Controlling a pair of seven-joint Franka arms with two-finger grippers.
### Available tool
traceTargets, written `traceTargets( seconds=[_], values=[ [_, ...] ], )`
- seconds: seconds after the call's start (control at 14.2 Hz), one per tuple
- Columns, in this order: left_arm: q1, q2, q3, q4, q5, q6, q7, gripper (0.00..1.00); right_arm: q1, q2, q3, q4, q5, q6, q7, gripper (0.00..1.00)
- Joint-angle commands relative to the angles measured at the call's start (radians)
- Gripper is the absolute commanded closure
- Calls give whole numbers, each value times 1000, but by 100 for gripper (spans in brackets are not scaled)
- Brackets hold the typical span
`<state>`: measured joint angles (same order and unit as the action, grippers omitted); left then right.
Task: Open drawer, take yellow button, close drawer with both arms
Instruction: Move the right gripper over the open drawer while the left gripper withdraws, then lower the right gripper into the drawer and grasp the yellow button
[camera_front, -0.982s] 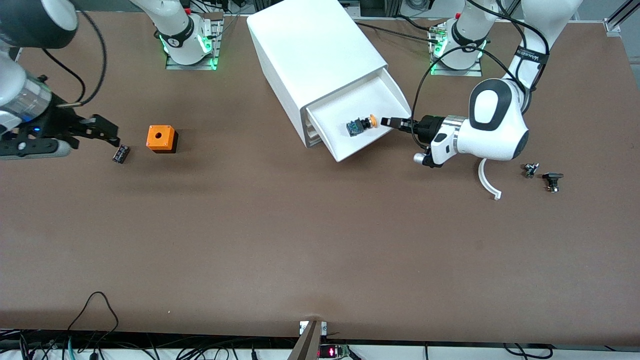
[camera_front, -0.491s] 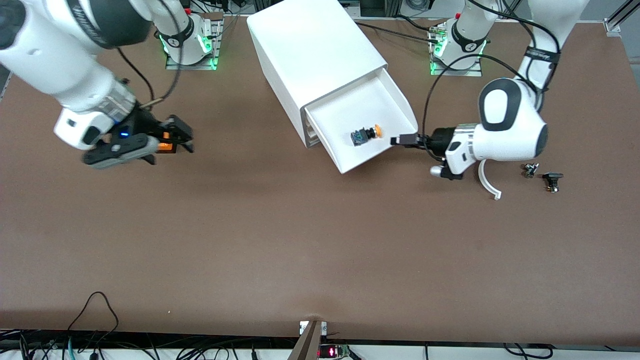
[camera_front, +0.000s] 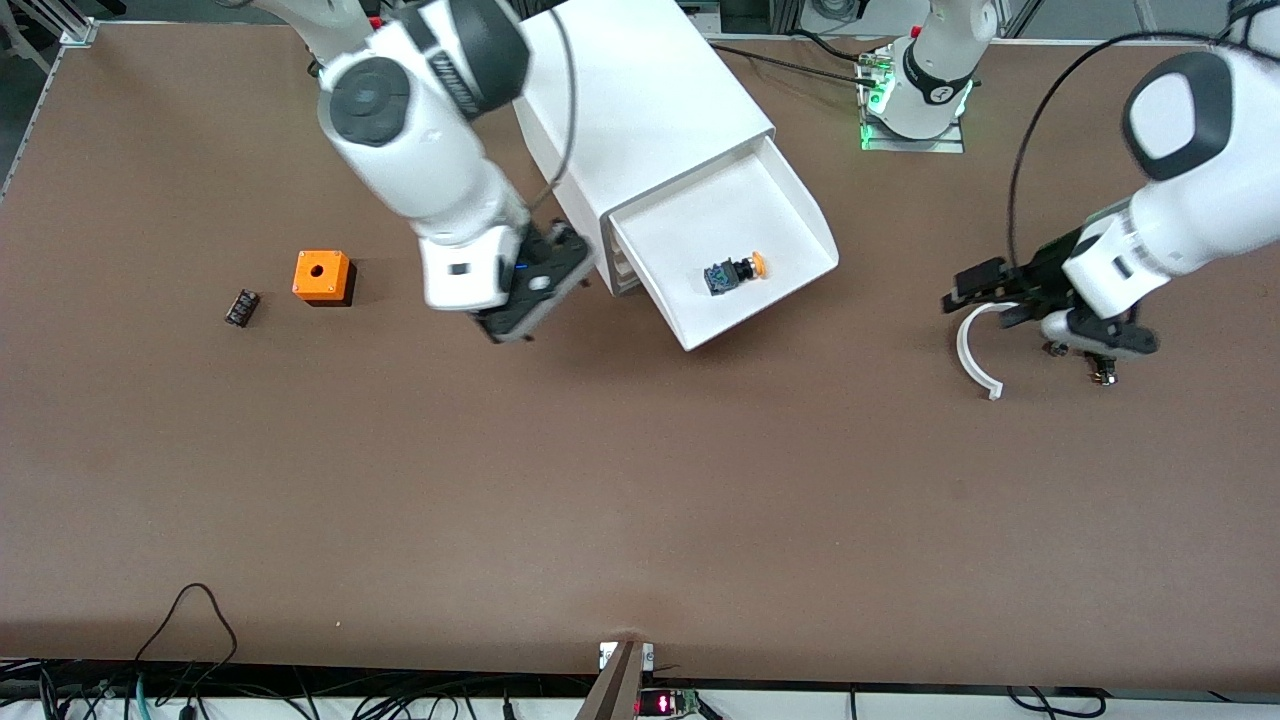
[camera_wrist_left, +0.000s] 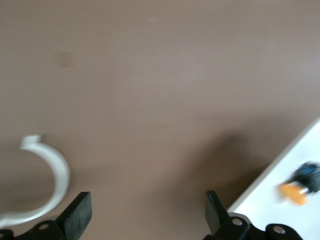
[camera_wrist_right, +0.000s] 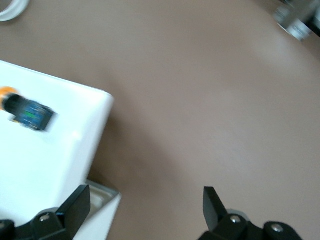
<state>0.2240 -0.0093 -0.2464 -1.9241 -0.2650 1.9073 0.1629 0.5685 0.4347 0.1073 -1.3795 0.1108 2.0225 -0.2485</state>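
1. The orange cube and a small black part sit on the table toward my right arm's end. I do not need them, so I leave them alone.
2. My right tool hangs over the table just beside the cabinet, with nothing in it and its fingers spread wide, so it is ready to go in for the button.
3. The drawer is pulled out, so I can reach in. The button lies on its side in the drawer, orange cap toward my left arm's end.
4. My left tool is spread wide and holds nothing. It is over the white curved piece, well apart from the drawer; I think it waits there to give room.
5. Some small dark parts lie under my left arm, mostly hidden.
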Motion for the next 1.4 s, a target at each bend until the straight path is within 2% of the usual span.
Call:
traceTargets(
  seconds=[0.0, 0.21, 0.42, 0.56, 0.7, 0.98, 1.33],
  values=[
    [-8, -44, 7, 94, 183, -141, -43, 0, 135, 152, -32, 233, -104, -25, -34, 0],
    [-18, -61, 6, 134, 288, -278, -167, 0, 258, 220, -104, 319, -140, -21, -138, 0],
    [-41, -58, 7, 140, 294, -297, -269, 0, 356, 263, -188, 330, -140, -21, -224, 0],
    [-57, -38, 6, 186, 331, -336, -286, 0, 409, 285, -242, 333, -138, -19, -305, 0],
    [-57, -37, 6, 183, 332, -334, -280, 0, 422, 305, -245, 333, -131, -25, -386, 0],
    [-61, -26, 4, 188, 336, -320, -276, 0, 452, 305, -250, 333, -117, -79, -396, 0],
    [-63, -24, 6, 191, 334, -318, -278, 0, 467, 326, -250, 333, -117, -64, -396, 0]
  ],
)
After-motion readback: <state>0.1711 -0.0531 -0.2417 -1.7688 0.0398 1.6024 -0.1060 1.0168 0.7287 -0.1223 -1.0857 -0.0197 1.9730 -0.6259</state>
